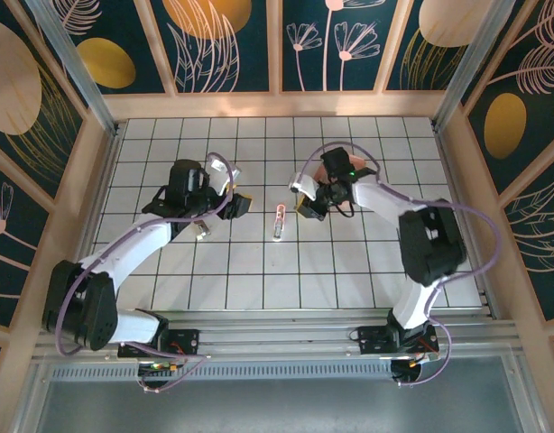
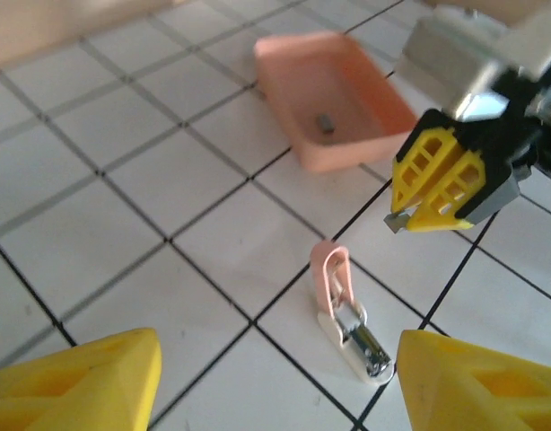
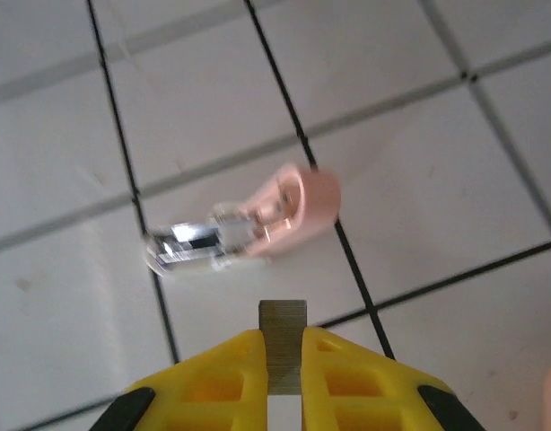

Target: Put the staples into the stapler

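while the r gripper [image 3: 283, 339] is pinched tight on the staples [image 3: 283, 316], a short ribbed grey metal strip poking out betw its yellow plastic fingers, the stapler [image 3: 244, 229] lies on the white tiles [image 3: 419, 108] just beyond the tips, not touching. stapler is narrow: pale pink plastic w/ a rounded end, shiny silver metal at the other end. l gripper [image 2: 277, 359] has its fingers spread wide, holding nothing, stapler near, in front of the gap. smooth salmon tray [image 2: 347, 154], rectangular, sits further off w/ a small grey piece [image 2: 325, 123] inside.

No readable text, labels or numbers.
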